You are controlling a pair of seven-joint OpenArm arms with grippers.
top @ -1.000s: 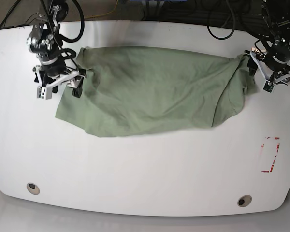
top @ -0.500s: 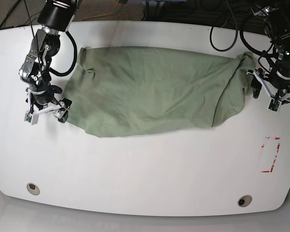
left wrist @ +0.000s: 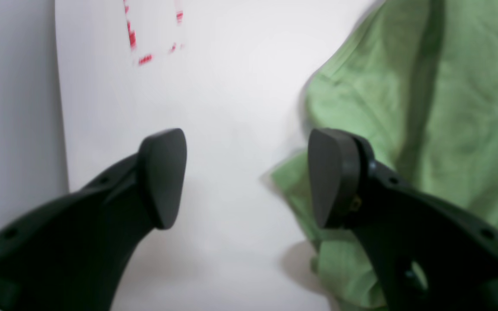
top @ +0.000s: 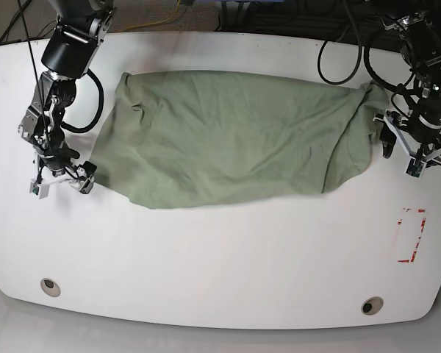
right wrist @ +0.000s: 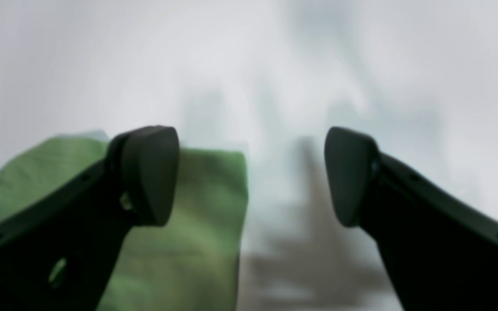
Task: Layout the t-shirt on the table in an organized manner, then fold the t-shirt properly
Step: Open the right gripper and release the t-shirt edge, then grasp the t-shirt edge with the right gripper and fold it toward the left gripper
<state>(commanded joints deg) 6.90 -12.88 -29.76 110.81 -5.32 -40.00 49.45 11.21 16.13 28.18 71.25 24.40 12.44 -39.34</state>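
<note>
The pale green t-shirt [top: 228,136] lies spread and wrinkled across the far half of the white table [top: 220,250], bunched at its right end. My right gripper [top: 61,184] is open at the shirt's near-left corner, just off the cloth. In the blurred right wrist view the right gripper [right wrist: 249,175] holds nothing, and the t-shirt corner [right wrist: 197,216] lies under its left finger. My left gripper [top: 399,158] is open beside the shirt's right edge. In the left wrist view the left gripper [left wrist: 247,179] is over bare table, with the t-shirt [left wrist: 448,108] behind its right finger.
Red tape marks [top: 411,235] sit at the table's right side and show as red tape marks [left wrist: 132,34] in the left wrist view. Two round grey grommets [top: 50,286] [top: 371,305] lie near the front edge. Black cables run behind the table's back edge.
My right gripper has moved toward the front along the shirt's left edge, from the upper left corner to the near-left corner. My left gripper has moved frontward from the bunched top right corner.
</note>
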